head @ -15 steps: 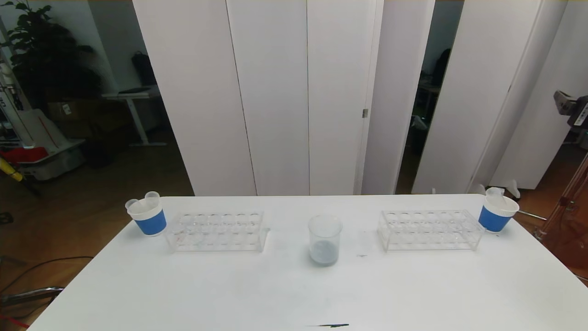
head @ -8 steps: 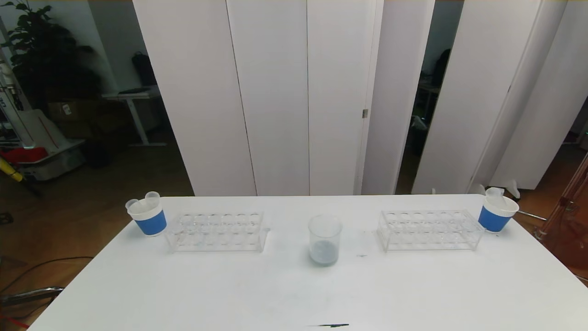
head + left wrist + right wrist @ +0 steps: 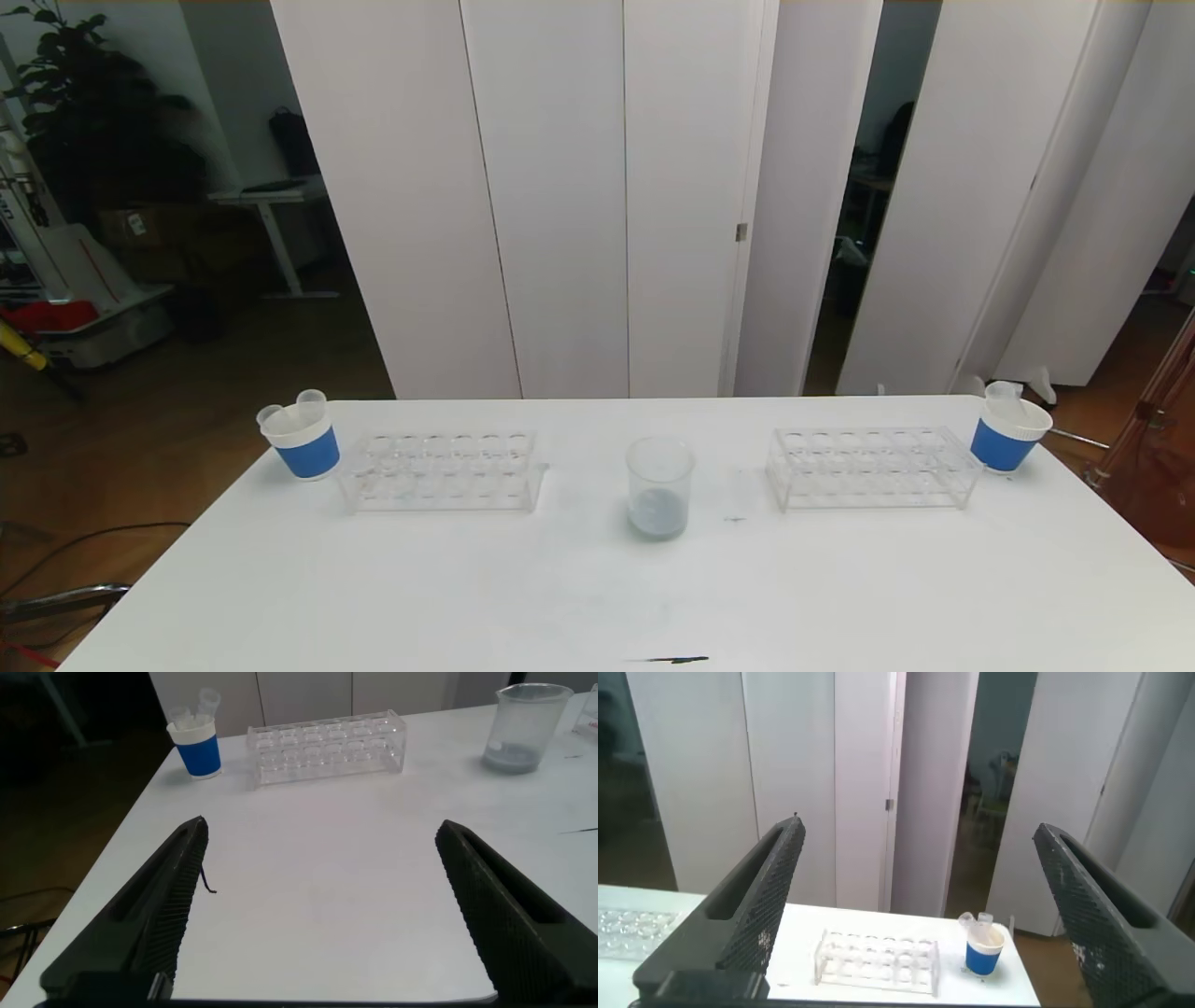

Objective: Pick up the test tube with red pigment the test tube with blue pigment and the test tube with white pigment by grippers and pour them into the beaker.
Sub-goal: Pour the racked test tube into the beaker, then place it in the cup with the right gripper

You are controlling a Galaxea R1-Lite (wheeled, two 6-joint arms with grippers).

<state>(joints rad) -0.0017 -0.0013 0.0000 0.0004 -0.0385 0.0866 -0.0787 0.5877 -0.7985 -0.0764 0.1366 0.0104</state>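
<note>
Both racks look empty; the beaker [image 3: 660, 486] stands mid-table holding greyish liquid. The left gripper [image 3: 322, 905] and right gripper [image 3: 920, 905] hang wide open, empty. A careless sweep could topple the beaker or the paper cups [image 3: 301, 439].

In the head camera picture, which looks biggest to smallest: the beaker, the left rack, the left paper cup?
1. Left rack, clearly widest.
2. Beaker and left paper cup look much alike; too close to rank.

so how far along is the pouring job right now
Looks finished: the beaker holds pale bluish-grey liquid, both racks appear empty, and used tubes sit in the paper cups. Nothing in hand: left pincer and right pincer are open. Nothing visibly left.
</note>
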